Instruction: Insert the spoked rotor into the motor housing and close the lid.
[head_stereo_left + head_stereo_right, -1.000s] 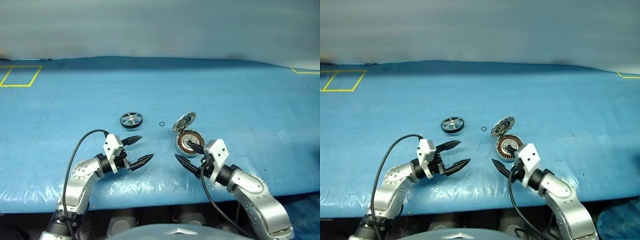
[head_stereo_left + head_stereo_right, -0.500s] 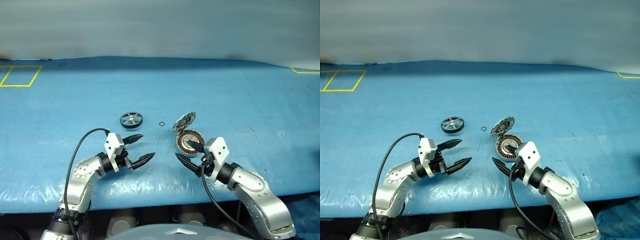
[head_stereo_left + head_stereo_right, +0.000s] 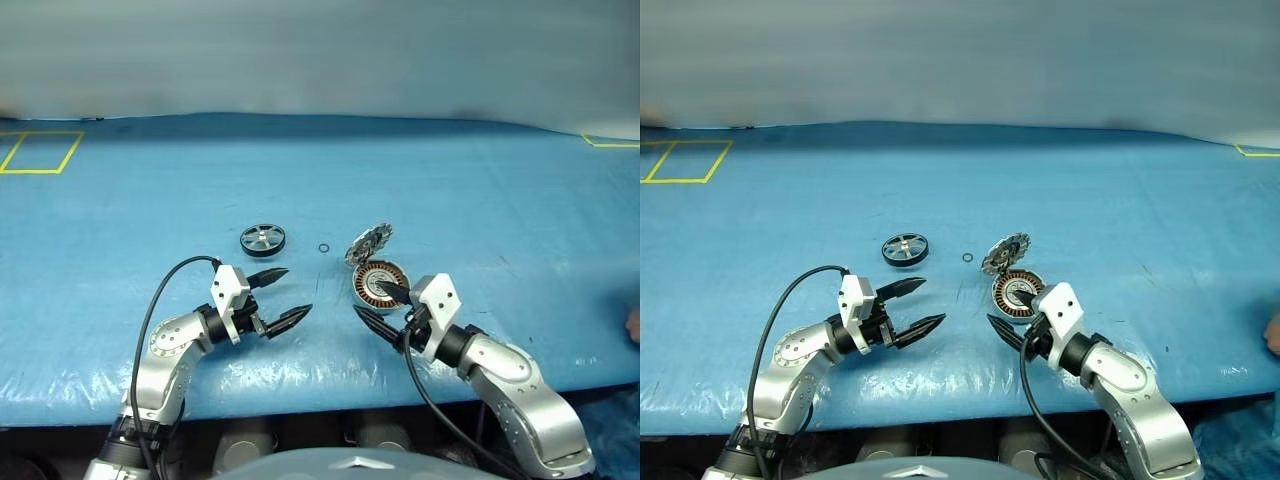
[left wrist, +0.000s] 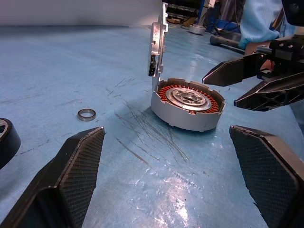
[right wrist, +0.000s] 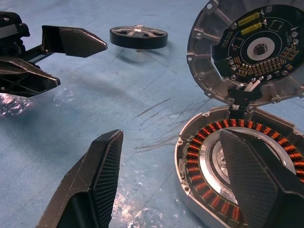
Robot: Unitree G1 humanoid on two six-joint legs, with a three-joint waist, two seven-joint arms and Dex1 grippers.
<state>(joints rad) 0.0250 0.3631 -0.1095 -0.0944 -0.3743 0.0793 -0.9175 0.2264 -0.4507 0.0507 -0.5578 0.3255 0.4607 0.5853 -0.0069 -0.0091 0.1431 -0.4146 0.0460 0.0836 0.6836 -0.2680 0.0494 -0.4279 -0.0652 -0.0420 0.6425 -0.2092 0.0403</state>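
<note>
The blue table (image 3: 480, 180) carries my motor housing (image 3: 378, 280) near its front edge, lid (image 3: 368, 243) standing open. My left pincer (image 3: 284, 296) and right pincer (image 3: 377, 305) hover released, empty. The spoked rotor (image 3: 262, 239) lies left, a tiny ring (image 3: 323, 249) between.

Blue-covered table (image 3: 480, 180). On it: spoked rotor (image 3: 262, 239) at ten o'clock from the motor housing (image 3: 379, 281), lid (image 3: 368, 243) upright at its twelve; small ring (image 3: 323, 248) between; yellow tape square (image 3: 40, 152) far left.
</note>
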